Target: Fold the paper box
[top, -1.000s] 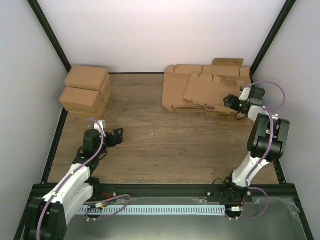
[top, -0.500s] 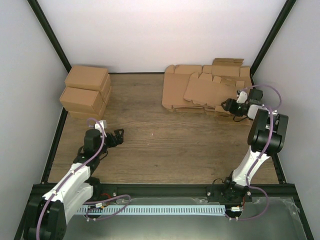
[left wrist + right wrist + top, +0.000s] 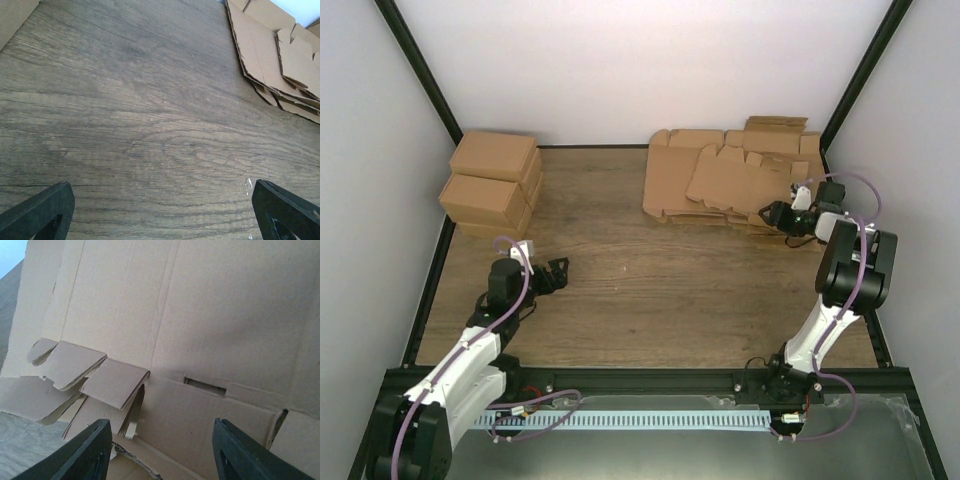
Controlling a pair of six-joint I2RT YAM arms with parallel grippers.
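The paper box (image 3: 735, 180) is the flat brown die-cut blank lying on top of a stack of like blanks at the back right. It fills the right wrist view (image 3: 215, 315), showing its notched flaps and a slot. My right gripper (image 3: 767, 213) is part open at the stack's near right edge, its jaws spread partway just above the top blank (image 3: 160, 440) and holding nothing. My left gripper (image 3: 558, 270) is open and empty over bare wood at the left (image 3: 162, 210).
Several folded brown cartons (image 3: 492, 185) are stacked at the back left corner. The stack of blanks (image 3: 280, 55) shows at the upper right of the left wrist view. Black frame posts and white walls bound the wooden table (image 3: 640, 290).
My right gripper has shifted slightly left, closer in on the stack's edge, and its wrist has turned. The left arm has barely moved.
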